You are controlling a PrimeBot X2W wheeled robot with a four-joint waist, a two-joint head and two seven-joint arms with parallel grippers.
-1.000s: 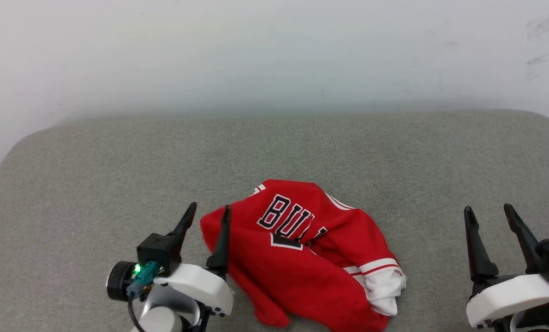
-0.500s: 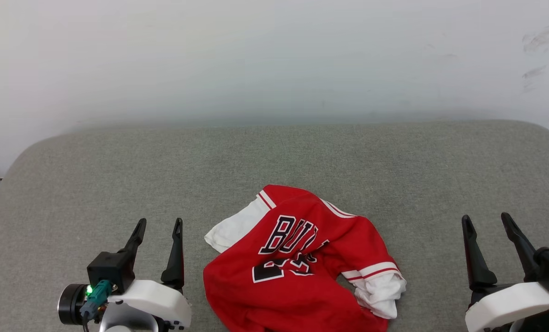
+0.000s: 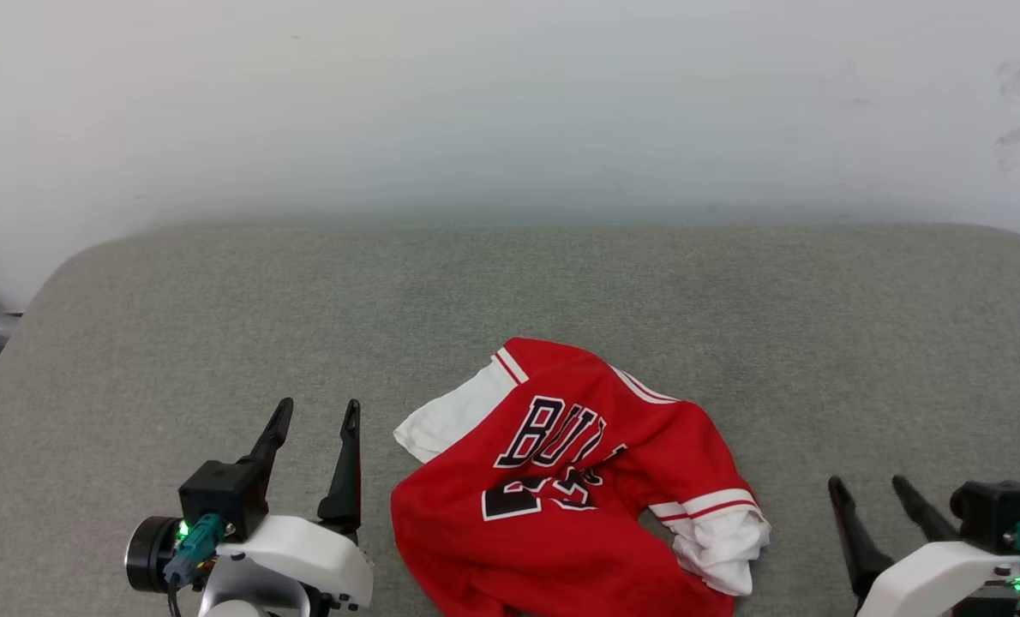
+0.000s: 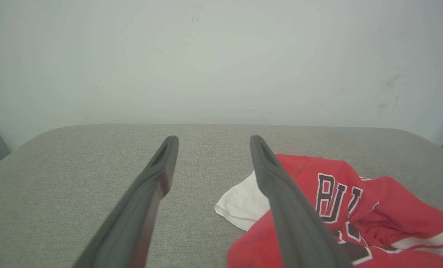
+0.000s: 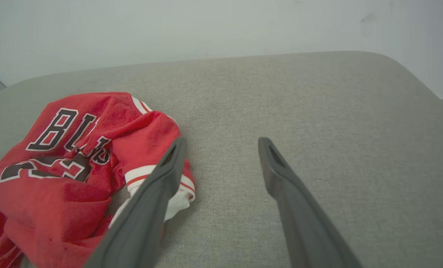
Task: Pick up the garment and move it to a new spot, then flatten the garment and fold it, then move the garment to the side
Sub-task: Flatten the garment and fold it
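Grey cushion [image 3: 561,274] — garment [image 3: 579,480] crumpled; left gripper [image 3: 319,404], right gripper [image 3: 866,482] both spread, seemingly clear of it.

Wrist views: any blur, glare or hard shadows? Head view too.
Head view: even diffuse light, no glare, garment lettering crisp. Left wrist view: the left hand looks soft close to the lens, cloth sharp. Right wrist view: same softness on the right hand, faint shadow beside the white sleeve.
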